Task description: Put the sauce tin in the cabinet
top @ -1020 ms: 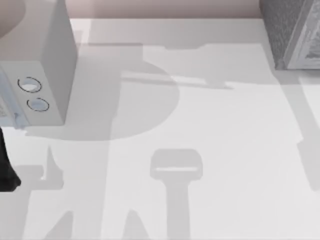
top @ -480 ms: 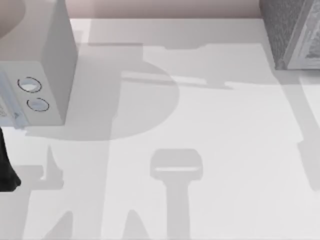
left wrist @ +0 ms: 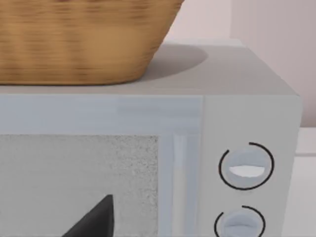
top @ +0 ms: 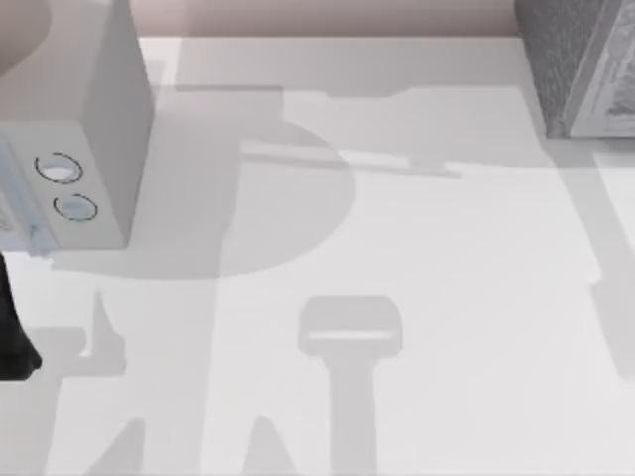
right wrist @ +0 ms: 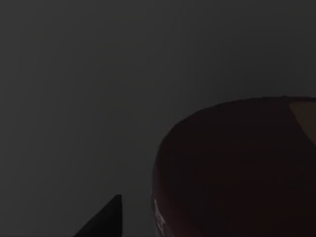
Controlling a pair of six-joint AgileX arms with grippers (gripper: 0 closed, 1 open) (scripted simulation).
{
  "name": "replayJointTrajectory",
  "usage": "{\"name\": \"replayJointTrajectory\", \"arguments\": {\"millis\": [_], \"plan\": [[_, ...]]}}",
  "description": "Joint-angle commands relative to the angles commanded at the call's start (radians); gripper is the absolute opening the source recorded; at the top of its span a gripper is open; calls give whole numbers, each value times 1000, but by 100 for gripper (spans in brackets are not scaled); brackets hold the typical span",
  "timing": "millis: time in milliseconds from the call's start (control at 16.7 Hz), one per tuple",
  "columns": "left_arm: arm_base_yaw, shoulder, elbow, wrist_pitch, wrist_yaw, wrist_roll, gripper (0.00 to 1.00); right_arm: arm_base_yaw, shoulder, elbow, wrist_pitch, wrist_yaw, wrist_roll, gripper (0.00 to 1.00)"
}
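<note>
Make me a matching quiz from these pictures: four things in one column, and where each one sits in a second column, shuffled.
Things:
1. microwave
2. basket
3. cabinet
4. dials

Places:
A. far right corner of the table in the top view
B. on the microwave's front panel
C. left side of the table in the top view
D. on top of the microwave

Pairs: 1-C, 2-D, 3-A, 4-B
</note>
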Motion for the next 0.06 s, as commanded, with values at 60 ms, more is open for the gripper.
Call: {"name": "replayJointTrajectory", "arguments": {"millis": [60], "plan": [[0, 0, 0, 0, 0, 0, 100, 0, 0, 0, 0, 0, 0, 100]]}}
